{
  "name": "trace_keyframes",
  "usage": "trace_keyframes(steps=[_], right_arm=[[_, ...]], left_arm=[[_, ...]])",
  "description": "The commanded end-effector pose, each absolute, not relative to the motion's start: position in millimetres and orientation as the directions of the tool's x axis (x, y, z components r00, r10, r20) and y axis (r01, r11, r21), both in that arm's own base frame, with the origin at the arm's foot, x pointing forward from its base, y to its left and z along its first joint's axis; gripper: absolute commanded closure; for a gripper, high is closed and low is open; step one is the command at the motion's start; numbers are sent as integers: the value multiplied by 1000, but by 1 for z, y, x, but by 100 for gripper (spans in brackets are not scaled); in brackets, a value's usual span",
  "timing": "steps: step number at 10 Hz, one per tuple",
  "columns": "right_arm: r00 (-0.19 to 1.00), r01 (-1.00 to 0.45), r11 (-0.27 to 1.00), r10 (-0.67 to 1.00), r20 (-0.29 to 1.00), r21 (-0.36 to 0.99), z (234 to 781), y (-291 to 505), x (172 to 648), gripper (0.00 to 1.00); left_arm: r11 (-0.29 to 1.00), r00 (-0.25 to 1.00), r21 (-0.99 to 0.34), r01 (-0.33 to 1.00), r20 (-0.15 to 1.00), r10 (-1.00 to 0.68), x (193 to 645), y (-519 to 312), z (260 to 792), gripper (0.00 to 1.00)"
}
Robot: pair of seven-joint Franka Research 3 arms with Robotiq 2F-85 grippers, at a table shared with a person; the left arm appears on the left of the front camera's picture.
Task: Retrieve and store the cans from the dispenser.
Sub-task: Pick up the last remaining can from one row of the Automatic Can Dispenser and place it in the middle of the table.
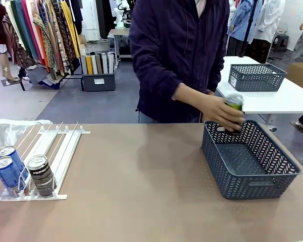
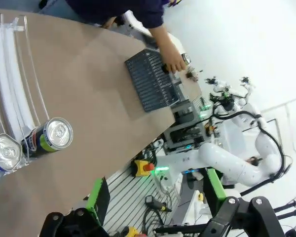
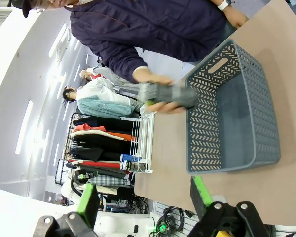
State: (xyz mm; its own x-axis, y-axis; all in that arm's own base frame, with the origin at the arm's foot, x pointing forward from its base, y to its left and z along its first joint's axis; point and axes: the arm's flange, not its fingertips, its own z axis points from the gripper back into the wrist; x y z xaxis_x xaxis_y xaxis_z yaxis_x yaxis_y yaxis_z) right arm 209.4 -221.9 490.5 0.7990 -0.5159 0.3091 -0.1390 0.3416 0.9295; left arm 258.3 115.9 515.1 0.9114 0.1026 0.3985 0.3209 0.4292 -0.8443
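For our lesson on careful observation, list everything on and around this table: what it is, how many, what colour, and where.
blue cans: two, blue with white print, near end of the dispenser's left lanes
black can: one, black with a silver top, beside the blue ones
held can: one, dark with green, above the basket's far rim
dispenser: one, white wire rails, left side of the table
basket: one, grey-blue lattice, right side of the table
second basket: one, grey-blue, on the white table behind
table: one, brown
person's hand: one, gripping the held can
left gripper: one, black with green pads, open
right gripper: one, black with green pads, open
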Motion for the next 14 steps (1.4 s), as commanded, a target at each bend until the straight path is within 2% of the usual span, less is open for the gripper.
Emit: trace_keyframes(steps=[1, 2, 3, 4, 6, 9, 14], right_arm=[[790, -172, 337, -514, 334, 926, 493, -224, 211, 0], [790, -172, 337, -514, 334, 926, 493, -224, 211, 0], [790, -172, 337, -514, 334, 926, 493, -224, 211, 0], [790, -172, 337, -514, 334, 926, 493, -224, 211, 0], [790, -172, 337, -514, 334, 926, 493, -224, 211, 0], [790, -172, 337, -514, 334, 926, 493, -224, 211, 0], [790, -172, 337, -514, 334, 926, 493, -224, 211, 0]], left_arm=[[648, 970, -739, 183, 242, 3, 288, 79, 538, 0], [721, 981, -670, 177, 181, -73, 307, 58, 547, 0], [796, 991, -592, 128, 104, -82, 328, 35, 548, 0], [852, 996, -517, 81, 23, -81, 342, 16, 540, 0], [925, 998, -380, 5, -59, -30, 362, -15, 517, 0], [976, 999, -215, -34, 8, 37, 367, -37, 488, 0], [971, 998, -240, 21, 58, -7, 357, -48, 451, 0]])
